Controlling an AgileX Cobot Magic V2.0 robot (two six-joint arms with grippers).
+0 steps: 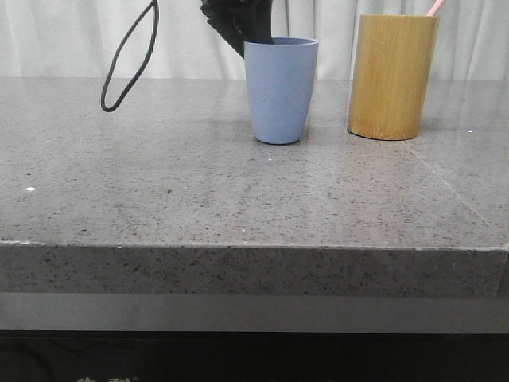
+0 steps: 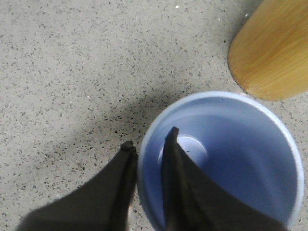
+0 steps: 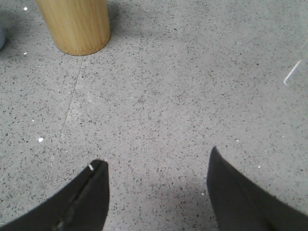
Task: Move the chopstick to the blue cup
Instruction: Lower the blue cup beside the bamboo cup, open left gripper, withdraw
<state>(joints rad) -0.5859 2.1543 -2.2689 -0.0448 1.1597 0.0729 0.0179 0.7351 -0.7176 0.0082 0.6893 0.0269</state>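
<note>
So, front view: blue cup (image 1: 281, 90) sits mid-counter toward the back edge, bamboo holder (image 1: 393, 76) just beside it with a pink chopstick (image 1: 434, 7) tip poking out. Left wrist view: left gripper (image 2: 149, 144) pinches the cup's rim, one finger inside, probably to steady it. Right wrist view: right gripper (image 3: 156, 168) hangs spread and empty over bare counter (image 3: 183, 96), near the holder.

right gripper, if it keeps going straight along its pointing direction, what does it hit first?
Most likely bare table. The right gripper is open and angled down at the empty speckled surface ahead of its fingers. The bamboo cylinder sits off to one side of that line, not in it. Depth is hard to judge here.
</note>
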